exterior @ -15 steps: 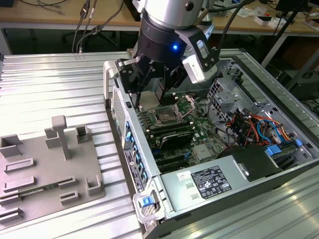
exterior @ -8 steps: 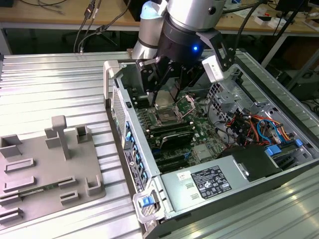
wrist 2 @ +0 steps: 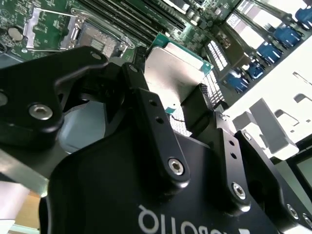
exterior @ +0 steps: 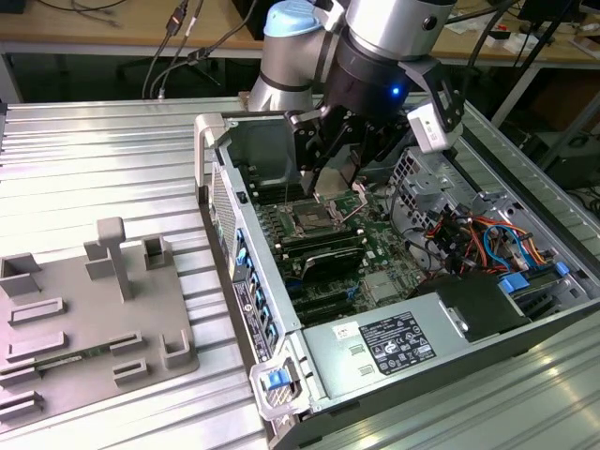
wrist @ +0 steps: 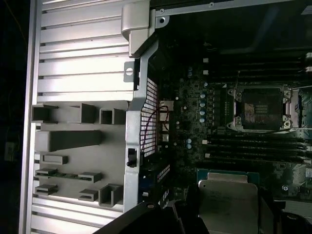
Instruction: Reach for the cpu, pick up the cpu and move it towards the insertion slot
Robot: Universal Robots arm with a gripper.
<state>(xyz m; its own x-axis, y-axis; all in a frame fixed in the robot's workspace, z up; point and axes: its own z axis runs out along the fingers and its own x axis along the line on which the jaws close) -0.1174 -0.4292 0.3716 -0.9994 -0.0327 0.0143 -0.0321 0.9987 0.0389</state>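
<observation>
Hand [wrist 2: 187, 105] grips cpu [wrist 2: 170, 73], apparently above insertion slot [exterior: 312, 221].

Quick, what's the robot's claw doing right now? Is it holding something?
Gripper: jaws shut on the cpu, held above the motherboard, near the insertion slot.

cpu [exterior: 335, 178] above insertion slot [exterior: 313, 221] | slot inside case [exterior: 525, 319] | tray [exterior: 84, 319] beside case
</observation>
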